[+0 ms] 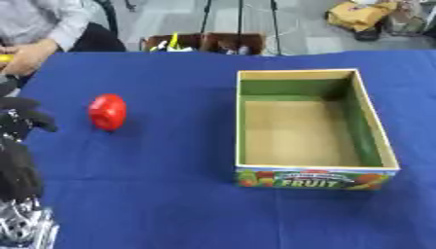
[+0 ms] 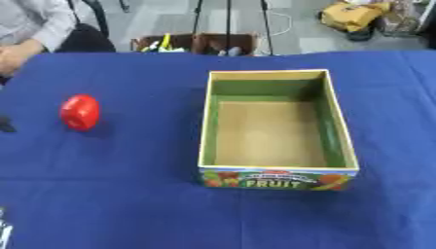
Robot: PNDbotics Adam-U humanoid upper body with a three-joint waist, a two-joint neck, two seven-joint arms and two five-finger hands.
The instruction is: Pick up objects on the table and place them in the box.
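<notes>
The red object lies on the blue tabletop, at nine o'clock from the open box; the left hand waits nearby, whether its fingers are apart cannot be told

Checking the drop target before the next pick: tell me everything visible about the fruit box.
The box is an open-topped rectangular carton, apparently cardboard, with pale cream rims, green inner walls and a plain tan floor. Its near outer face carries printed fruit pictures and the word FRUIT. It sits upright and flat on the blue tablecloth, right of centre, about as wide as it is deep. It is empty inside. Nothing touches it but the cloth; the red object lies well apart on its left.
</notes>
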